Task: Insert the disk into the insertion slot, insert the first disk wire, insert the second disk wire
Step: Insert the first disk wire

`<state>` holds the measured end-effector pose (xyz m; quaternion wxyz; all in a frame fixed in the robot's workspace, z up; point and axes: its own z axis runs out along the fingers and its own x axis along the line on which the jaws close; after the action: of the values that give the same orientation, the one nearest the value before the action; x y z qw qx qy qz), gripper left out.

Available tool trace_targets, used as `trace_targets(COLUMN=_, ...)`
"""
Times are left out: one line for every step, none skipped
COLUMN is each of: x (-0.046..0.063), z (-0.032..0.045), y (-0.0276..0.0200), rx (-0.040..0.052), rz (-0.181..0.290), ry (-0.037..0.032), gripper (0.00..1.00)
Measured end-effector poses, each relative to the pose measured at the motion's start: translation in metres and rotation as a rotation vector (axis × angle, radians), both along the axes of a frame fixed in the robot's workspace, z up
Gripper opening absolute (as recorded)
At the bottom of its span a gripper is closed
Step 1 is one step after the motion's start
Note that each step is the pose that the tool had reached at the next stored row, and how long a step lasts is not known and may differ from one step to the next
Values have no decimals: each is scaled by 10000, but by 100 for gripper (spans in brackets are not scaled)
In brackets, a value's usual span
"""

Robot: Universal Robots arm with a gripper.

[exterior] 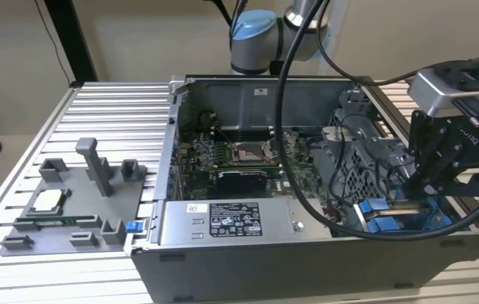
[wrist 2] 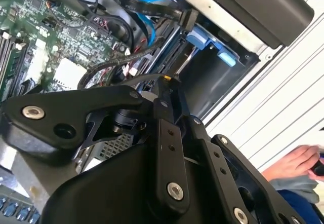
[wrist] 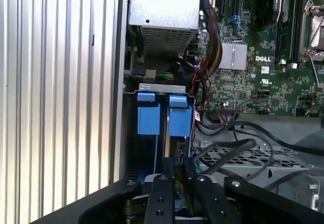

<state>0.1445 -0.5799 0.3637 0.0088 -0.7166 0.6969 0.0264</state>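
The disk (exterior: 406,204) stands on edge in the insertion slot (wrist: 152,148) at the near corner of the open computer case, on the exterior view's right. Its blue carrier tabs (wrist: 179,115) rise beside a second pair of blue tabs (wrist: 147,116). My gripper (exterior: 415,190) reaches straight down into this bay and is shut on the end of a black disk wire. In the first wrist view the fingertips (wrist: 171,172) pinch just behind the blue tabs. Other black wires (wrist: 238,145) lie loose over the drive cage right beside the gripper. The gripper's linkage (wrist 2: 167,133) hides the disk in the second wrist view.
The grey labelled power-supply box (exterior: 222,221) sits along the case's front wall next to the bay. The motherboard (exterior: 239,158) fills the case floor. A grey fixture plate (exterior: 62,215) with small parts lies on the exterior view's left. A person's hand (wrist 2: 296,165) rests beyond the table.
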Motion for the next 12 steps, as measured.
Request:
trace_targets(x=16, z=-4, y=1, rx=1, rz=0, ry=-40, gripper=0)
trace_targets(x=33, z=-10, y=2, rx=1, rz=0, ry=-72, gripper=0)
trace_targets(x=47, z=-16, y=4, rx=1, rz=0, ry=-104, gripper=0)
trace_targets(x=57, z=-23, y=5, rx=0, rz=-1, ry=-131, gripper=0)
trace_targets(x=65, z=-30, y=7, rx=0, rz=0, ry=-158, gripper=0)
trace_targets(x=70, z=-38, y=10, rx=0, rz=0, ry=-174, gripper=0)
trace_targets(x=74, z=-45, y=14, rx=-1, rz=-1, ry=-188, gripper=0)
trace_targets(x=75, z=-52, y=19, rx=0, rz=-2, ry=-197, gripper=0)
trace_targets(x=75, z=-61, y=23, rx=1, rz=-2, ry=-203, gripper=0)
trace_targets(x=76, z=-71, y=26, rx=2, rz=-2, ry=-208, gripper=0)
trace_targets(x=76, z=-78, y=27, rx=1, rz=0, ry=-215, gripper=0)
trace_targets(x=77, z=-85, y=28, rx=0, rz=1, ry=-226, gripper=0)
